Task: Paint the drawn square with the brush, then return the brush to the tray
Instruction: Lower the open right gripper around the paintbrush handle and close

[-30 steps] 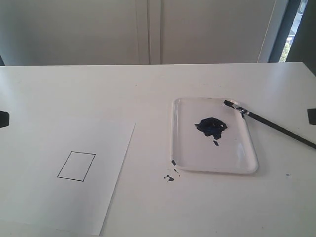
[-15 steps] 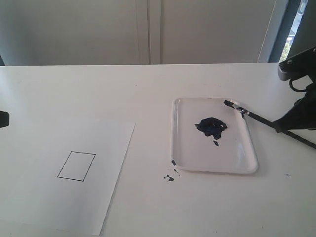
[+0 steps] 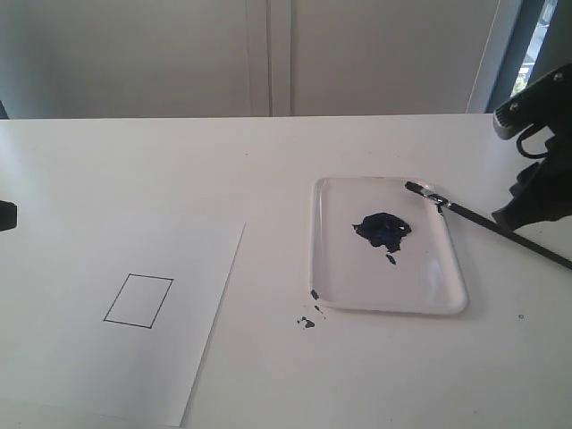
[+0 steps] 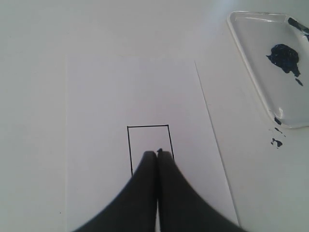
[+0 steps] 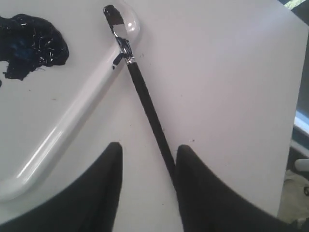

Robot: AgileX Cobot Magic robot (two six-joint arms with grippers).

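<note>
So, nearest the camera the square (image 3: 138, 301) on the paper (image 3: 107, 357) is sitting blank. The left pincer (image 4: 157, 154) is hanging well to the left of it, pinched shut on nothing. Further back the tray (image 3: 315, 241) is holding its blue paint blob (image 3: 382, 228). The brush (image 3: 483, 221) is lying with its bristles on the tray's far corner and its handle out on the surface (image 3: 268, 152). Over there the right pincer (image 5: 148, 150) is just arriving, having swung in and opened partway a moment ago, so I'm guessing pickup is starting. Its wrist view is showing the jaws still above the handle, gripping nothing yet; the wide view is hiding that.
</note>
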